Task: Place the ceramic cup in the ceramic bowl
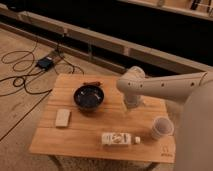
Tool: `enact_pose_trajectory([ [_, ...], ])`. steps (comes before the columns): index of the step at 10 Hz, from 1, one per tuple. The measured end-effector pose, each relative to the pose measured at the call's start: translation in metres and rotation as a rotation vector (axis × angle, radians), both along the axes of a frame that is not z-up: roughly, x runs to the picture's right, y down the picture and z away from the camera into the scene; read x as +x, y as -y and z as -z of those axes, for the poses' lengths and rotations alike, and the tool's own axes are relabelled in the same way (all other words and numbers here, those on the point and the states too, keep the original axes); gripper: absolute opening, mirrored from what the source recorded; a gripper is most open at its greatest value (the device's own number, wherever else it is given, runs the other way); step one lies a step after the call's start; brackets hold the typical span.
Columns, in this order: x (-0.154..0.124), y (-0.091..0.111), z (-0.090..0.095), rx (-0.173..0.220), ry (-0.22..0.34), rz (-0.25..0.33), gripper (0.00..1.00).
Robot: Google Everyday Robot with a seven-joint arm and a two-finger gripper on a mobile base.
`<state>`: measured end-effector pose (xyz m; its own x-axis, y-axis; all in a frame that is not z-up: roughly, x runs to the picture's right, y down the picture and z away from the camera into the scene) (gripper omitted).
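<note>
Pale wooden table [85,131], smooth top | glossy dark round ceramic bowl [89,97] left of centre | plain white tapered ceramic cup [161,128] upright near the right front corner, well apart from the bowl | gripper [132,104] low beside the bowl's right; its grip I cannot tell.

Your wooden table [90,134], ceramic bowl [89,97] at eleven o'clock, tan block [62,118] at nine, carton [116,138] at six, ceramic cup [161,128] at four, gripper [132,104] over two.

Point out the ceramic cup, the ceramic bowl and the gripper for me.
ceramic cup [162,128]: camera view, its white side wall.
ceramic bowl [89,98]: camera view, its bare dark inside.
gripper [132,103]: camera view, its lower end, just right of the ceramic bowl.
</note>
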<state>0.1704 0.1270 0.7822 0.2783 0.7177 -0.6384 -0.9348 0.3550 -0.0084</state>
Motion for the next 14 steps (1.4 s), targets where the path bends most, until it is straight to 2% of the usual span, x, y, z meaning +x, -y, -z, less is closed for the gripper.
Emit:
enact_pose_trajectory([
  [2,0.015,0.007,0.016,0.03,-0.075,-0.035,0.8],
  [4,0.025,0.003,0.029,0.047,-0.128,-0.076,0.8],
  [6,0.035,-0.009,0.044,0.061,-0.171,-0.136,0.8],
  [9,0.056,-0.031,0.055,0.073,-0.211,-0.236,0.8],
  [11,0.069,-0.045,0.054,0.07,-0.216,-0.301,0.8],
  [12,0.076,-0.055,0.049,0.059,-0.207,-0.342,0.8],
  [14,0.079,-0.064,0.035,0.044,-0.186,-0.382,0.8],
])
